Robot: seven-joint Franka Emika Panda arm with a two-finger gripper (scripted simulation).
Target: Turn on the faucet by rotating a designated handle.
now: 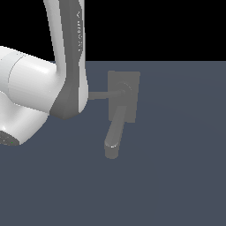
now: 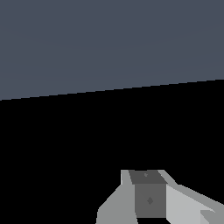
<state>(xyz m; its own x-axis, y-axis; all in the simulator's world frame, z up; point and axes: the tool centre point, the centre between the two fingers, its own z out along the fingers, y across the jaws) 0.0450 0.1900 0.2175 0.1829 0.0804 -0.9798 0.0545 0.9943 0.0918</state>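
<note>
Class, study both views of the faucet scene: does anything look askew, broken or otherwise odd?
Nothing looks damaged or spilled. The faucet appears intact, its spout whole and its thin handle straight, running toward the exterior view's left until the arm hides its tip. The wrist view shows only floor, blackness and part of the gripper, never the faucet.

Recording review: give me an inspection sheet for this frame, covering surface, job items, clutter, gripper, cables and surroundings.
Surface: plain slate-blue floor.
Job's things: grey faucet with back plate, thick spout and thin handle pointing toward the exterior view's left; its far end is hidden behind the arm.
Clutter: nothing seen.
Gripper: a grey part in the wrist view; state unclear.
Cables: nothing seen.
Surroundings: black background.
</note>
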